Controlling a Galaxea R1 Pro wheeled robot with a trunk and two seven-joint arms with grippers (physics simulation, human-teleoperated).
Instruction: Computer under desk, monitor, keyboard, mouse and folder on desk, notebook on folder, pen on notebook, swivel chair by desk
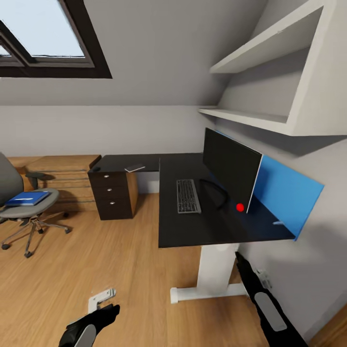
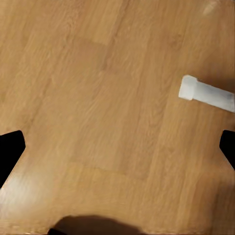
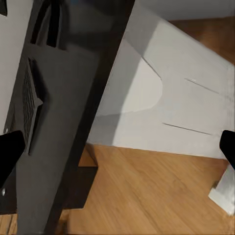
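Head view, bedroom: L-shaped black desk (image 1: 193, 231) against the right wall, on a white leg (image 1: 212, 270). On the desk: monitor (image 1: 230, 168), upright, along the blue wall panel (image 1: 289, 190); keyboard (image 1: 188, 196) just in front of the monitor stand. Grey notebook (image 1: 134, 168) on the far wing of the desk, above the drawer pedestal (image 1: 112, 195). Small pale pen-like item (image 1: 278, 222) at the desk's rear right edge, too small to identify.

Swivel chair (image 1: 21, 205) well apart from the desk, at left on the wood floor (image 1: 96, 260); blue folder (image 1: 26, 198) lies flat on its seat.

Left tool (image 2: 117, 147): fingertips wide apart over bare floor, holding nothing. Right tool (image 3: 117, 147): fingertips wide apart, empty, near the desk edge.
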